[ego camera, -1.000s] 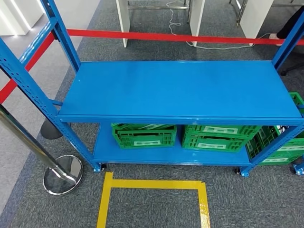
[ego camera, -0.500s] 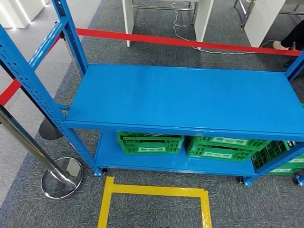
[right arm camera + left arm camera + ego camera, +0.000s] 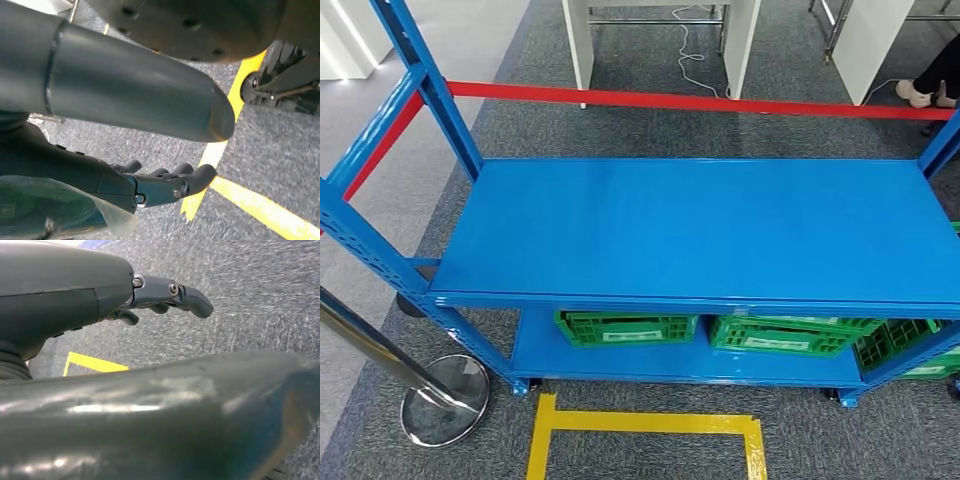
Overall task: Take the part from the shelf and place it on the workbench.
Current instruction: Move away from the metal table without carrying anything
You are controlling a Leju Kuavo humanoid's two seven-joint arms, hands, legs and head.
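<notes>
The blue shelf (image 3: 697, 225) stands in front of me in the head view, and its top board is bare. On its lower board sit green crates (image 3: 626, 327), whose contents I cannot make out. I see no part on the shelf. My left hand (image 3: 166, 292) hangs over grey carpet with its fingers stretched out and nothing in them. My right hand (image 3: 158, 185) also hangs over the carpet, with its fingers slightly curled, apart from the thumb, and holding nothing.
A yellow tape square (image 3: 644, 425) marks the carpet before the shelf. A chrome stanchion base (image 3: 444, 400) stands at the left and a red barrier belt (image 3: 697, 100) runs behind the shelf. White table legs (image 3: 580, 40) and a person's shoes (image 3: 920, 93) lie beyond it.
The whole head picture has shifted, so the camera has moved: the shelf sits lower and looks closer. Nothing on the shelf has moved.
</notes>
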